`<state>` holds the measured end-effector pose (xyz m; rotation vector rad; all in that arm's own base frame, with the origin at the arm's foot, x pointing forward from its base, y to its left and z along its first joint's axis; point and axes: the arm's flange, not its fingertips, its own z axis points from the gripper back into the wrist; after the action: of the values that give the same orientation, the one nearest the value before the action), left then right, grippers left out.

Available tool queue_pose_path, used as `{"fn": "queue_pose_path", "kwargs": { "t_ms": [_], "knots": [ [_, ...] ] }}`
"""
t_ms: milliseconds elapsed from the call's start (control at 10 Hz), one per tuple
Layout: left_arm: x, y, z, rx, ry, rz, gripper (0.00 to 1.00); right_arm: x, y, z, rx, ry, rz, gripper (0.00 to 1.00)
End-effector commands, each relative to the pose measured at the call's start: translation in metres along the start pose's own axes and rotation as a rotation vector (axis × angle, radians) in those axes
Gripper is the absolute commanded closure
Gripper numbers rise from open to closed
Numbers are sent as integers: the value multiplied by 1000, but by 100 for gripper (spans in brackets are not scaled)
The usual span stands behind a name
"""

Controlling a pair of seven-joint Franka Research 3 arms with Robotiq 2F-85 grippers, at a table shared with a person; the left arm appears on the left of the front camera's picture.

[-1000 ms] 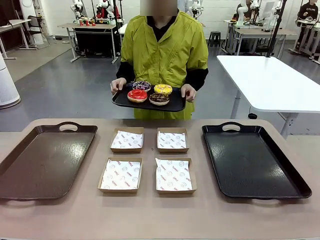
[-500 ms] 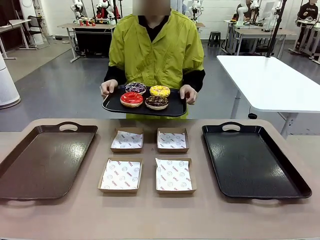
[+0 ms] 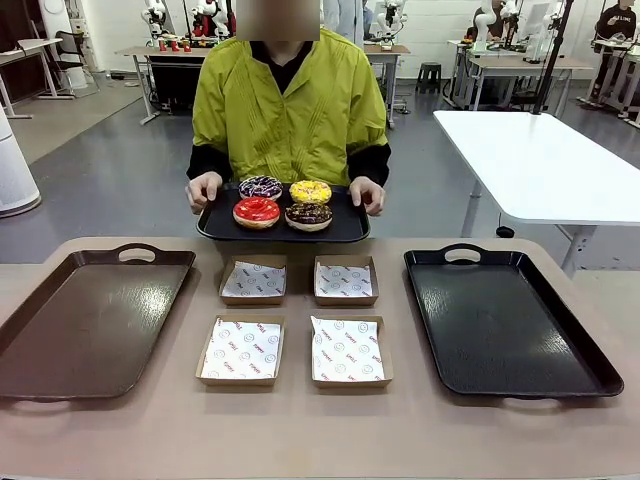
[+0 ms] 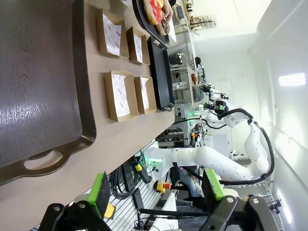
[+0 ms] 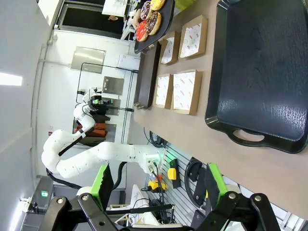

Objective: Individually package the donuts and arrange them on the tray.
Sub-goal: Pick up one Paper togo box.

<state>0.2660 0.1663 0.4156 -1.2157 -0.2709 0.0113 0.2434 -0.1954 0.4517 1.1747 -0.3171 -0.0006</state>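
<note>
Several donuts lie on a small black serving tray [image 3: 280, 236] that a person holds in both hands just above the table's far edge: red [image 3: 257, 211], yellow [image 3: 310, 191], chocolate [image 3: 308, 215] and purple with pale sprinkles [image 3: 261, 187]. The wrist views catch them far off, donuts [image 4: 156, 9] and donuts [image 5: 149, 19]. My left gripper [image 4: 156, 190] hangs open above the table's near side, with nothing between its fingers. My right gripper [image 5: 158, 182] is also open and empty. A large brown tray [image 3: 90, 320] lies at the left and a large black tray [image 3: 505, 320] at the right.
Several shallow cardboard boxes lined with printed paper sit in a square between the big trays, such as the near-left box [image 3: 241, 350] and the far-right box [image 3: 345, 281]. Behind the person is open floor, with a white table [image 3: 540, 160] at the right.
The person has stepped closer and lowered the small tray of donuts toward the table's far edge, shifting it a little to the left. Neither gripper has changed.
</note>
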Motion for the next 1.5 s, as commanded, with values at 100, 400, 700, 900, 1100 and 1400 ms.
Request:
{"fn": "queue_pose_path", "kwargs": {
  "t_ms": [100,400,700,900,1100,1400],
  "knots": [
    [0,-1,0,-17,-14,0,0,0,-1,-1,23,-10,10,0],
    [0,-1,0,-17,-14,0,0,0,-1,-1,23,-10,10,0],
    [0,-1,0,-17,-14,0,0,0,-1,-1,23,-10,10,0],
    [0,-1,0,-17,-14,0,0,0,-1,-1,23,-10,10,0],
    [0,-1,0,-17,-14,0,0,0,-1,-1,23,-10,10,0],
    [0,-1,0,-17,-14,0,0,0,-1,-1,23,-10,10,0]
  ]
}}
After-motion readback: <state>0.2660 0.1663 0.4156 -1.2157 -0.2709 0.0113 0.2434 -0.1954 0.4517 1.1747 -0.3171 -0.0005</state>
